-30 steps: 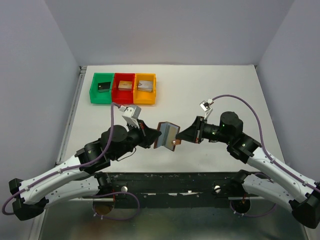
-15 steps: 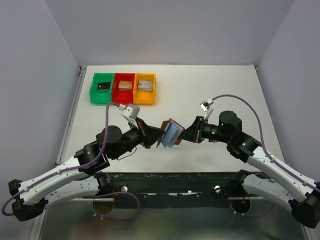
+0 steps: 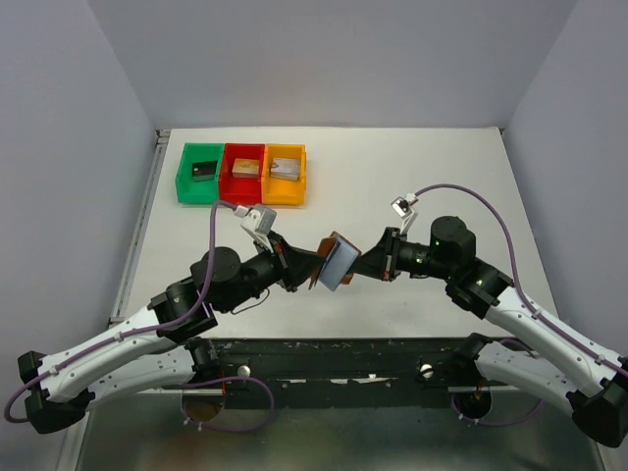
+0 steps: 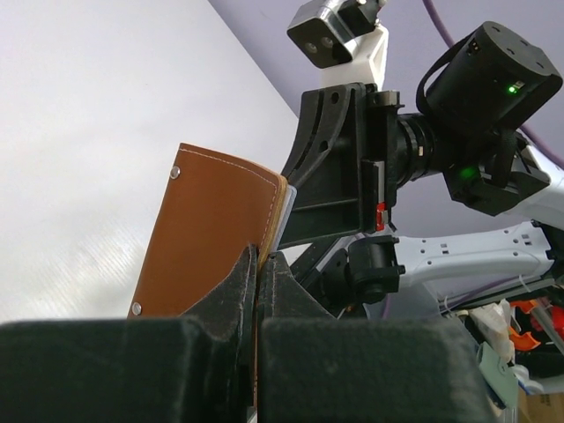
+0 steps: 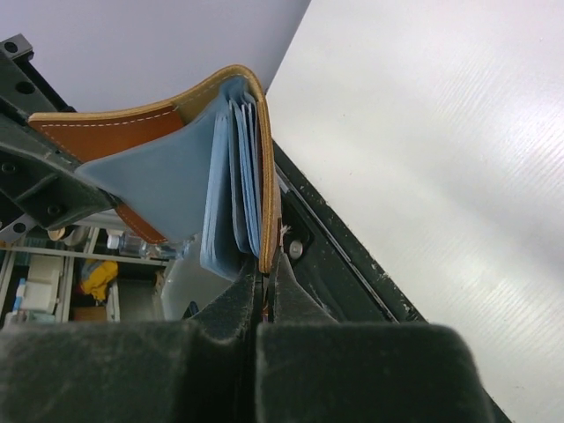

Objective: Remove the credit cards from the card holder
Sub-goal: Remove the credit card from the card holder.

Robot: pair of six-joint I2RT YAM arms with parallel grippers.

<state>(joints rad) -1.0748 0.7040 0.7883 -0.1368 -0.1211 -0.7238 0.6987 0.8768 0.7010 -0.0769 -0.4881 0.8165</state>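
The card holder (image 3: 337, 262), a brown leather bifold wallet, hangs in the air between my two grippers above the table's near edge. My left gripper (image 3: 314, 267) is shut on one brown cover; in the left wrist view (image 4: 258, 263) the leather cover (image 4: 211, 233) stands just above the jaws. My right gripper (image 3: 359, 267) is shut on the other cover's edge (image 5: 264, 264). The right wrist view shows the wallet (image 5: 167, 181) partly open, with pale blue-grey pocket layers (image 5: 238, 189) inside. I cannot tell the credit cards apart from these layers.
A green bin (image 3: 201, 173), a red bin (image 3: 244, 172) and an orange bin (image 3: 285, 173) stand in a row at the back left of the white table (image 3: 442, 167), each with a small block inside. The table's dark front rail lies just below the wallet.
The wallet was spread flatter with its pale inside facing up. The left gripper has moved right towards the right gripper, and the wallet is now folded closer and tilted.
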